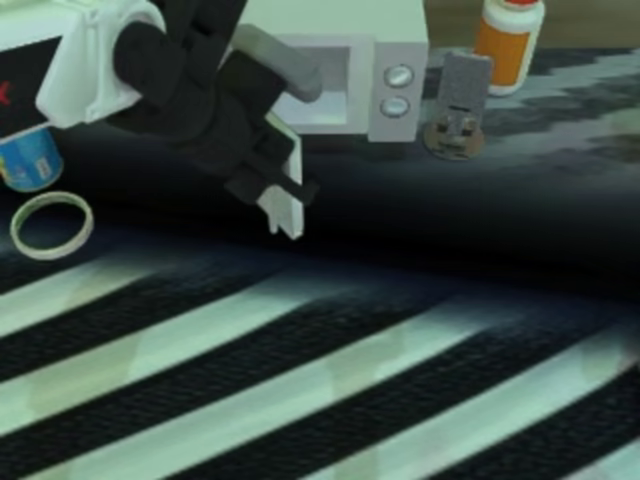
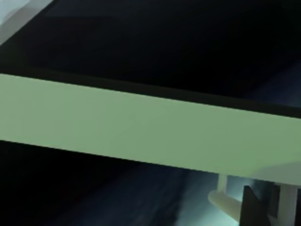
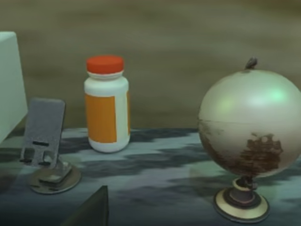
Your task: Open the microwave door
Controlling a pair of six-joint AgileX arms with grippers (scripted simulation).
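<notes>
**Door swung out, cavity exposed: mostly done**

The microwave [image 1: 345,75] sits at upper centre of the top view, knob panel [image 1: 397,90] on its right side. The microwave door [image 1: 287,195] is well off the front and stands out toward us at the cabinet's left edge, seen nearly edge-on; the open cavity [image 1: 315,85] shows behind it. We judge the opening largely complete. What's left, if anything: a bit more swing, then letting go and backing off.

Our left gripper [image 1: 275,185] is at the door's free edge, just left of centre in the upper half of the frame. Dark fingers sit on both sides of the panel, so we read it as clamped narrow on the door. The left wrist view is mostly dark, with a pale green-white band across it that we take for the door edge [image 2: 150,127].

Our right gripper shows only as a dark finger at the bottom of the right wrist view; can't tell its state.

Around it:
- phone stand [image 1: 458,110] just right of the microwave
- orange bottle [image 1: 508,40] at upper right
- globe [image 3: 249,127] only in the right wrist view
- blue can [image 1: 28,160] and pale ring [image 1: 52,225] at the left edge

Surface is a tablecloth [image 1: 380,400] with dark and pale diagonal stripes. Background behind the table is a blurred brownish wall [image 3: 188,37].
</notes>
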